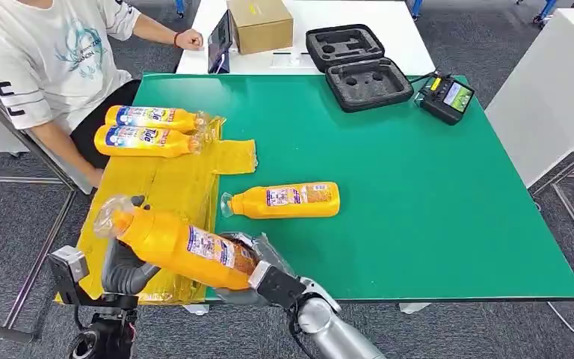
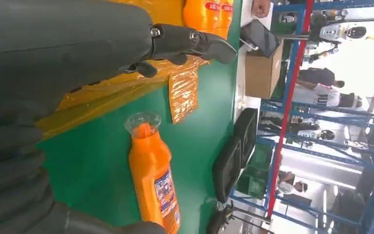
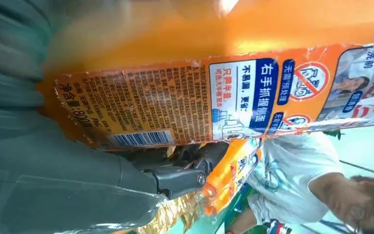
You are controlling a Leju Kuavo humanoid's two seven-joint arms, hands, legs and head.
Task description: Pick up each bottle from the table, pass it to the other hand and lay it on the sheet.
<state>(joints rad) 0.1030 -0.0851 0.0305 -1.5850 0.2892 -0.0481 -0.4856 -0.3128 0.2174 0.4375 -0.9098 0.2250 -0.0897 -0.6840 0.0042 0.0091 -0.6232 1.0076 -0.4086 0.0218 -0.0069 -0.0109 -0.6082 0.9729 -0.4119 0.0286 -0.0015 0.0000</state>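
Right hand has its fingers clamped on the base end of an orange bottle, held tilted over the near edge of the yellow sheet, cap end toward the left hand. The left hand sits under the neck, fingers apart, not visibly closed on it, so I'd call the handover not yet done. To do it well: left should wrap the body near the neck and be firm before right lets go; the plastic looks slick. Two bottles already lie at the sheet's far end; one bottle waits on the green table.
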